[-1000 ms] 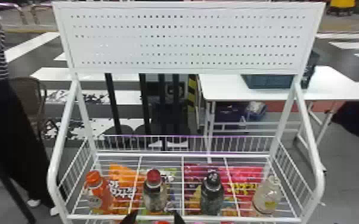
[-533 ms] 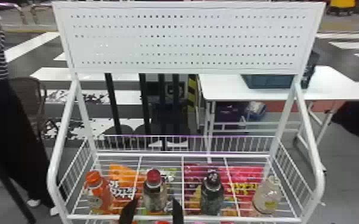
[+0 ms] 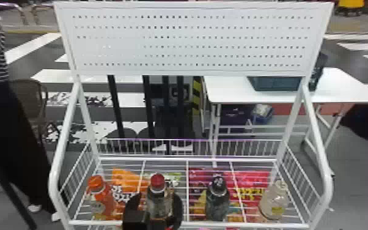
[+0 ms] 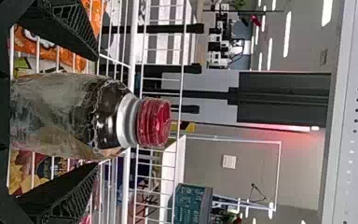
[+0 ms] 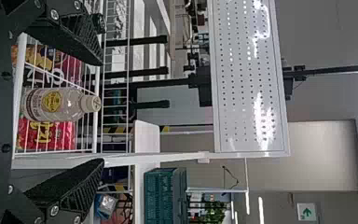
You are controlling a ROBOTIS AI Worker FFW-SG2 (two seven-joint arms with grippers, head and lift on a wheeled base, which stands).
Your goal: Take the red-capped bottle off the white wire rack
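I see a round, red-capped clear bottle (image 3: 159, 204) and orange-capped bottle (image 3: 101, 200) along the white wire rack (image 3: 53, 183)'s front edge.

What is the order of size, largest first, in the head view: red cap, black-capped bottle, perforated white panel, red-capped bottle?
1. Perforated white panel
2. Red-capped bottle and black-capped bottle: too alike to rank
3. Red cap
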